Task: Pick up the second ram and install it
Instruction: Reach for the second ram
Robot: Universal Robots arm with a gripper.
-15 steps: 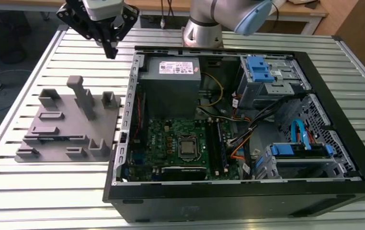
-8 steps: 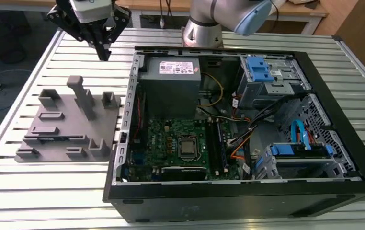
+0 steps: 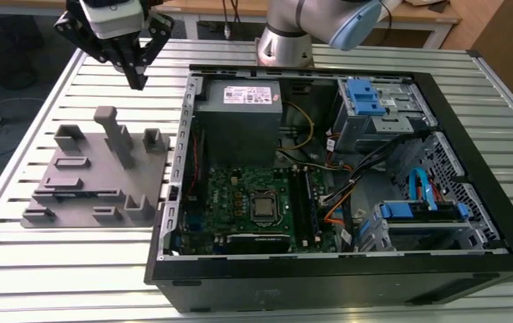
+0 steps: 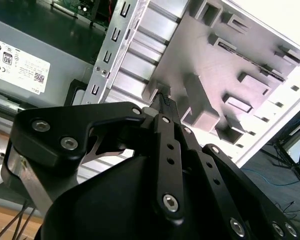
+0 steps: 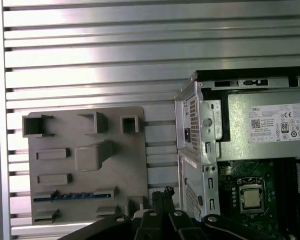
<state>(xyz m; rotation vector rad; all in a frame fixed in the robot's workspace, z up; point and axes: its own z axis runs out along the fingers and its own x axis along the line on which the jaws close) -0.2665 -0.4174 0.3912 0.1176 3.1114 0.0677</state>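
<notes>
I am holding my tool (image 3: 137,79), fingers together and empty, above one end of the grey fixture block (image 3: 90,176); the second ram (image 5: 65,196) is lying edgewise along the opposite end.

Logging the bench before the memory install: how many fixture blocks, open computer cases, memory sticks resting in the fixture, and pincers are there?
Grey fixture block: 1
Open computer case: 1
Dark memory stick in the fixture: 1
Pincer: 1
Total: 4
</notes>
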